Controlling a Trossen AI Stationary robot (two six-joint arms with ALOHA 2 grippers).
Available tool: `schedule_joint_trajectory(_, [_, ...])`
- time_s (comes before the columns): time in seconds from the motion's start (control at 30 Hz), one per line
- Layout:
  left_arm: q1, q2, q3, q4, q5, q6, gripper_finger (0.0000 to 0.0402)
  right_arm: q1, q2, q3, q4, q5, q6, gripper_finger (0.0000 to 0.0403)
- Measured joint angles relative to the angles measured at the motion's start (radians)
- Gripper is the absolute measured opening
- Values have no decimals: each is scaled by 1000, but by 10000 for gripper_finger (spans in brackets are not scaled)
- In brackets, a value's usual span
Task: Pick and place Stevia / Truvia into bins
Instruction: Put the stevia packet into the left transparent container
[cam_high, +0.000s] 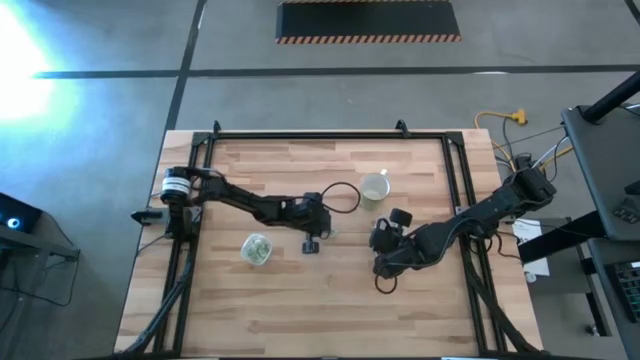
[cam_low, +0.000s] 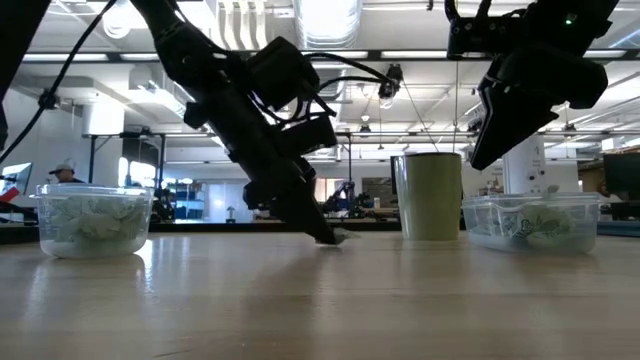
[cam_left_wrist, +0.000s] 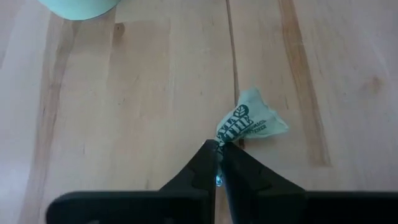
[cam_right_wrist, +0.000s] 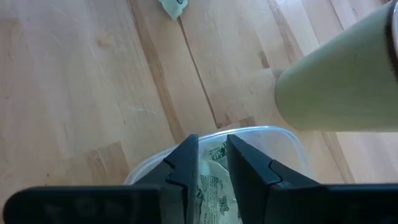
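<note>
A crumpled pale green and white Stevia packet (cam_left_wrist: 252, 121) lies on the wooden table (cam_left_wrist: 124, 112), just short of the cream mug (cam_low: 432, 195). My left gripper (cam_left_wrist: 219, 148) slants down to it and is shut on its corner. My right gripper (cam_right_wrist: 211, 152) hangs above the rounded-rectangular clear bin (cam_right_wrist: 283, 140). Its fingers stand a little apart with nothing between them, and packets (cam_right_wrist: 214, 180) lie in the bin below. The rounded-square clear bin (cam_high: 256, 249), also holding packets, stands nearer the table's front left. My left gripper pinches the packet's near corner (cam_left_wrist: 222, 140) between its two fingertips. The fingers slant down from the table's left side. The rest of the packet lies crumpled on the table beyond the tips.
The cream mug (cam_high: 375, 186) stands toward the far side of the table, close to the rectangular bin (cam_low: 530, 222). A black frame (cam_high: 330, 135) runs round the tabletop. Bare wood lies along the near edge.
</note>
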Motion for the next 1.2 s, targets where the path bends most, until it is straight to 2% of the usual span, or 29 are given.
schedule_joint_trajectory(0.23, [-43,-123,-6,-86,-3,-24,6,0,0,-8,-2,0,0,79])
schedule_joint_trajectory(0.47, [-124,-305,-41,-313,-4,-79,6,0,1,-23,3,0,0,69])
schedule_joint_trajectory(0.57, [-176,-380,-80,-411,-14,-122,6,0,1,-28,5,0,1,68])
schedule_joint_trajectory(0.73, [-264,-515,-164,-433,-46,-146,6,0,1,-32,6,0,1,75])
schedule_joint_trajectory(1.0, [-347,-719,-272,-557,-156,-326,6,0,1,-34,24,0,1,79])
schedule_joint_trajectory(1.2, [-377,-817,-365,-614,-153,-479,6,0,1,-35,27,0,1,70])
